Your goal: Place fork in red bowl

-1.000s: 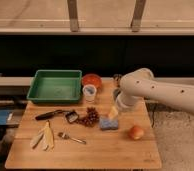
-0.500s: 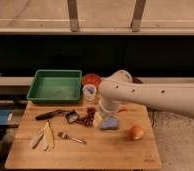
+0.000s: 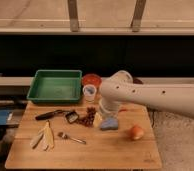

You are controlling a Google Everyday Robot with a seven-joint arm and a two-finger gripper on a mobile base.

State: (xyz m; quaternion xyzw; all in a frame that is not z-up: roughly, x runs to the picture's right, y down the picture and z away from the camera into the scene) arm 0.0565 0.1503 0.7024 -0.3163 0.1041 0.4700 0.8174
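Observation:
The small silvery fork lies on the wooden table, front left of centre. The orange-red bowl sits at the table's back edge, right of the green tray, partly hidden by a clear cup. My white arm reaches in from the right across the table's middle. My gripper hangs at its end, above the grapes and blue sponge. It is well to the right of and behind the fork, and in front of the bowl.
A green rectangular tray stands at the back left. A clear cup, a black-handled utensil, dark grapes, a blue sponge, an orange fruit and a banana peel lie on the table.
My arm has swung left across the table, from over the right side to over the middle. The gripper now hangs nearer the grapes. The fork and bowl have not moved.

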